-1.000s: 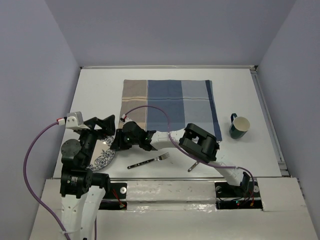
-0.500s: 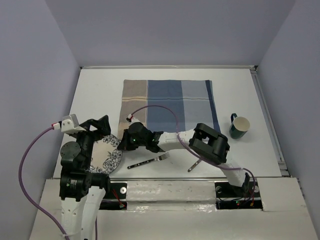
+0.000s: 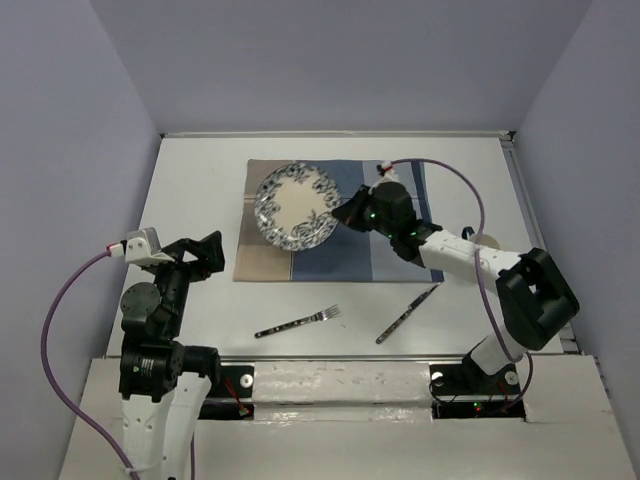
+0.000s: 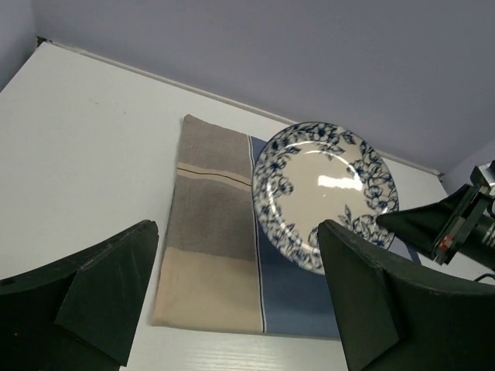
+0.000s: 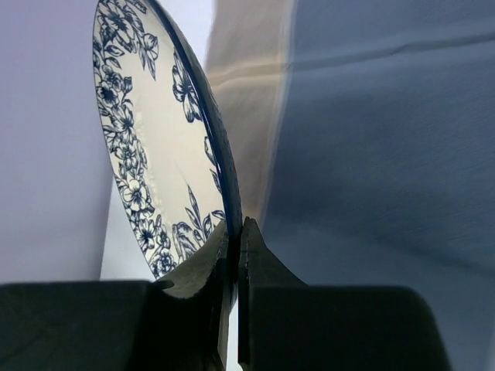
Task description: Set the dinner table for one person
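The right gripper (image 3: 349, 212) pinches the right rim of the plate (image 3: 296, 206), its fingers narrowed to the thickness of the rim. In the right wrist view the plate is nearly edge-on and the top of the frame cuts off its upper part. The fingers there are a dark, blurred mass along the bottom. The plate sits tilted over the upper left part of the mat (image 3: 335, 252). No view shows whether its low edge touches the cloth.

In the top view the right arm crosses the mat's right side and hides what lies behind it. A pale sliver by the arm at centre right may be a cup rim, but too little shows to tell. In the left wrist view the left gripper's right finger (image 4: 387, 309) covers the mat's lower right corner, and the right gripper is clipped by the frame's right edge.

The left gripper (image 3: 207, 252) is spread wide and holds nothing, at lower left, off the mat.

The table (image 3: 195, 180) fills the middle of the top view, with walls close on the left, top and right. It shows bare to the left of the mat and in a strip above it. Below the mat, near the front edge, the fork (image 3: 297, 322) and knife (image 3: 407, 314) lie apart.
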`<state>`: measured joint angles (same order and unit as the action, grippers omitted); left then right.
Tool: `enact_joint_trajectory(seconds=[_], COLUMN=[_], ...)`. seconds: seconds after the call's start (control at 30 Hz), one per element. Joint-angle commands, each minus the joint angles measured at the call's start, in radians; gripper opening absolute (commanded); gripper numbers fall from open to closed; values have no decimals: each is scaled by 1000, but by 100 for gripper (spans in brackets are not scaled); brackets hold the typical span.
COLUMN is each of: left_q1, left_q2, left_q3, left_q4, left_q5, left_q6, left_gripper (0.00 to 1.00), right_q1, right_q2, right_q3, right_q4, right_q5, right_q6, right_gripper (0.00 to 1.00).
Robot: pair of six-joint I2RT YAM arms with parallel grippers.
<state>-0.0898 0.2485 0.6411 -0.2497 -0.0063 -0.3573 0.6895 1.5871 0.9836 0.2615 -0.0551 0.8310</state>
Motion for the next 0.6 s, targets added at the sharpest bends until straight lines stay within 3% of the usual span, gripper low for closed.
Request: enact_joint_trajectory(seconds=[0.0, 0.27, 0.57], left_q1=[-2, -4, -2], left_q2=[18, 31, 40], left_q3=[-12, -15, -15], left_q4=[70, 78, 78], left_q5=[68, 91, 91], left_q6=[4, 6, 6], left_gripper=[95, 95, 96], right_q1=[-131, -300, -340], right_q2=[-73, -7, 134], right_q3=[-5, 38, 84], right_q4=[116, 74, 136], right_q5=[-35, -152, -322], right_q6=[-7, -23, 42], right_gripper=[0, 0, 0])
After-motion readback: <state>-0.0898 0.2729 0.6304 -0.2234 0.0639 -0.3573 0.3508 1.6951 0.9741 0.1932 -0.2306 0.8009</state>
